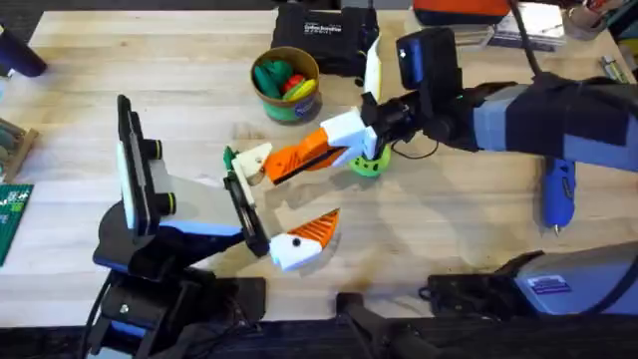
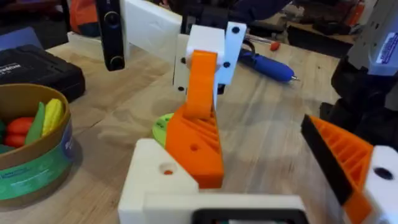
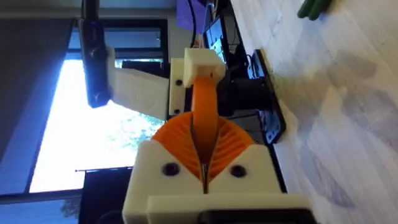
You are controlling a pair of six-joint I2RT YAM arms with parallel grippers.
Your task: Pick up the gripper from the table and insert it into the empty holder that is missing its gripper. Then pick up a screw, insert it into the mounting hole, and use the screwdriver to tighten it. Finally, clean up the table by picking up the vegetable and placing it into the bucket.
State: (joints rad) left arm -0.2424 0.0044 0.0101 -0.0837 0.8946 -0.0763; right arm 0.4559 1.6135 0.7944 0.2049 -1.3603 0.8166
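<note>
Step 1 in progress, nothing finished yet. The right gripper [image 1: 344, 140] has its jaws clamped on the gripper [image 1: 299, 157], the orange wedge, and carries it above the bench [image 1: 449, 224] at centre. In the right wrist view the two orange pads close flat on the piece [image 3: 204, 109].

Orientation: in the overhead view the wedge's long axis runs roughly 2 o'clock to 8 o'clock, free end pointing toward 8 o'clock at the left arm's empty white holder [image 1: 254, 160]. The left wrist view shows the wedge [image 2: 198, 124] resting against that holder [image 2: 158, 177]; whether it is seated I can't tell. I'd call it mid-insertion.

The left gripper [image 1: 289, 204] holds nothing: jaws spread wide, one side fitted with its orange tip [image 1: 317, 229], the other bare.

Left to do:
- finish seating the wedge
- screw: can't pick one out for certain
- screwdriver [image 1: 557, 194] lies untouched on the bench at 3 o'clock, bit toward 6 o'clock
- vegetable [image 1: 228, 157] sits on the bench just beside the holder, toward 9 o'clock; bucket [image 1: 285, 84] at 12 o'clock already holds other toy pieces.
</note>
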